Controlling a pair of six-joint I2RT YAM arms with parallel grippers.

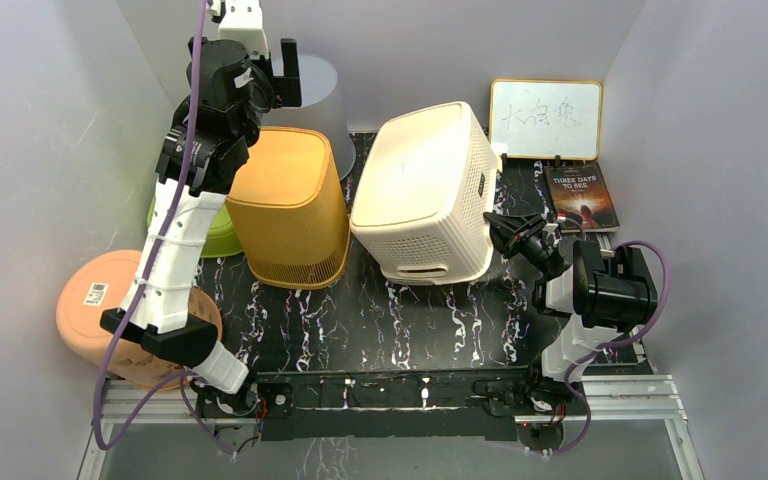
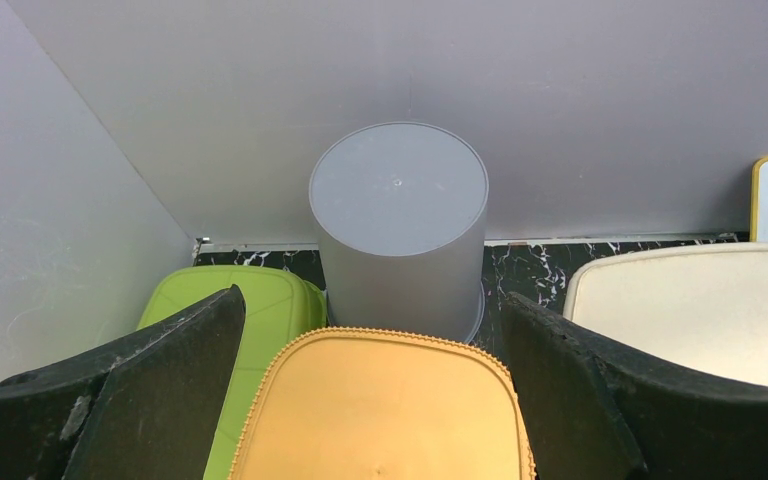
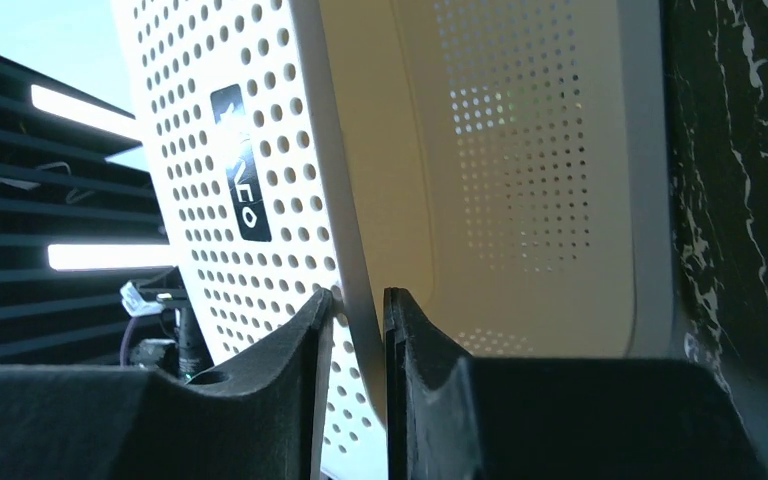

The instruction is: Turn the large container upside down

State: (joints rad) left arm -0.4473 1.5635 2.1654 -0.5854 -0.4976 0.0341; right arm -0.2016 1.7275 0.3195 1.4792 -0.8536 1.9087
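Inside right end effector (image 3: 358, 312), container rim (image 3: 345, 220)

Matt, finely perforated cream plastic basket (image 1: 425, 190); mesh-sided ochre plastic bin (image 1: 290, 205); smooth black marbled tabletop (image 1: 380, 320).

We read "THREE DAYS TO SEE" on the cover of the book (image 1: 582, 196). The whiteboard (image 1: 545, 118) behind it carries handwritten Chinese characters that we cannot make out for certain. The cream basket (image 1: 420, 190) bears a black label (image 3: 240, 162) with white lettering, sideways and unclear. A barcode sticker (image 1: 95, 294) on the peach container (image 1: 75, 320) is too small to read.
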